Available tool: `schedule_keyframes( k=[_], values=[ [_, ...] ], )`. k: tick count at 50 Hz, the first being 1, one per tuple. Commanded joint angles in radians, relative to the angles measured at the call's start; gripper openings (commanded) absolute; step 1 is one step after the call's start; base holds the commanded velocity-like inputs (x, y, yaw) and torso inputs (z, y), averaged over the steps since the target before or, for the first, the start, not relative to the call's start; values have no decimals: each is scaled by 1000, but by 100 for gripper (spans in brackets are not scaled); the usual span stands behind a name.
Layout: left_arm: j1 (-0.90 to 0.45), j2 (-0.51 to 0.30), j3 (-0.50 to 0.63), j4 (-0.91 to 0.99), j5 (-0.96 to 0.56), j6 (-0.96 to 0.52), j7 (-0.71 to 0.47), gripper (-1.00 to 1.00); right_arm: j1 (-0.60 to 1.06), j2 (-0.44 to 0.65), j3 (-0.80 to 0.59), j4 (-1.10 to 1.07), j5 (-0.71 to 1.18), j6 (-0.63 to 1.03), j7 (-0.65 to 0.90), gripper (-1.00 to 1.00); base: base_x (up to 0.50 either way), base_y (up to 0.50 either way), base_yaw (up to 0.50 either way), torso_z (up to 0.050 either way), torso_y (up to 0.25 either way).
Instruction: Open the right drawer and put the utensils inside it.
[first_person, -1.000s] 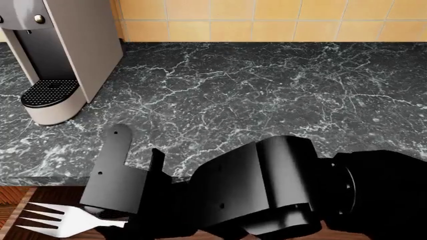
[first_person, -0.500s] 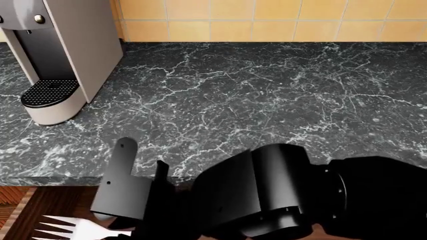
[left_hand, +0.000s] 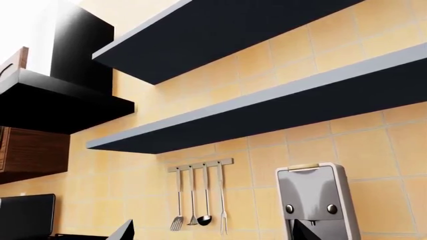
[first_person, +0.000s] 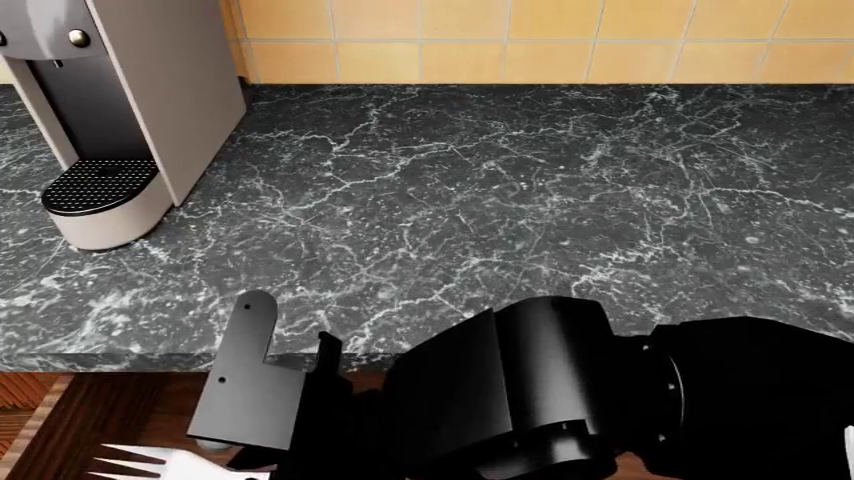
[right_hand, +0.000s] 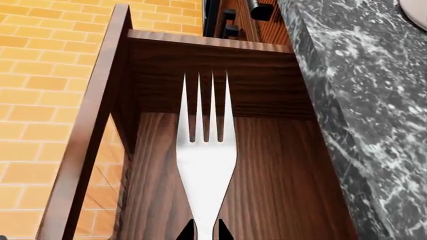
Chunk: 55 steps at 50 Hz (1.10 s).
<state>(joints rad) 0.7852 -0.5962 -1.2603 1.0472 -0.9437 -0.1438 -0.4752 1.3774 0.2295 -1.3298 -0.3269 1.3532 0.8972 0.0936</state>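
The right gripper (right_hand: 204, 234) is clamped on the fork (right_hand: 203, 155) handle, holding it over the open right drawer (right_hand: 267, 165) beside the black marble countertop (first_person: 534, 190). A coffee machine (first_person: 120, 110) stands at the counter's far left. The left gripper's jaw state cannot be told; its camera faces wall shelves (left_hand: 267, 107) and hanging utensils (left_hand: 199, 200).

The head camera looked steeply down on the tabletop (first_person: 534, 190) and the coffee machine (first_person: 120, 110), the right arm (first_person: 534, 400) filling its lower edge. The left wrist camera faced upward at tiled wall, shelves (left_hand: 267, 107) and the same coffee machine (left_hand: 317, 200). The right wrist camera sat close over the fork (right_hand: 203, 150) above the open drawer (right_hand: 267, 170); the head view caught the same fork (first_person: 154, 463).
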Motion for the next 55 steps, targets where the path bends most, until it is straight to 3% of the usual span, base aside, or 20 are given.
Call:
schedule_keyframes(
  k=[1, 2, 3, 24, 39, 55],
  values=[
    [0, 5, -8, 0, -6, 0, 4, 100, 4, 0, 0, -1, -9, -1, 2, -100, 0, 0, 0, 0, 0],
    [0, 5, -7, 0, -5, 0, 4, 100, 4, 1, 0, -2, -9, 0, 3, -100, 0, 0, 0, 0, 0],
    [0, 5, -5, 0, -3, 1, 4, 100, 4, 1, -1, -4, -9, -1, 3, 100, 0, 0, 0, 0, 0],
    [0, 7, 1, 0, 3, 4, 5, 100, 18, 7, 15, -34, 12, -6, 27, 100, 0, 0, 0, 0, 0],
    [0, 11, -7, 0, -3, 4, 9, 100, 120, -17, 104, -208, 134, 7, 184, 100, 0, 0, 0, 0, 0],
    [0, 14, -51, 0, -36, -7, 20, 100, 169, 19, 160, -161, 68, -9, 349, 100, 0, 0, 0, 0, 0]
  ],
)
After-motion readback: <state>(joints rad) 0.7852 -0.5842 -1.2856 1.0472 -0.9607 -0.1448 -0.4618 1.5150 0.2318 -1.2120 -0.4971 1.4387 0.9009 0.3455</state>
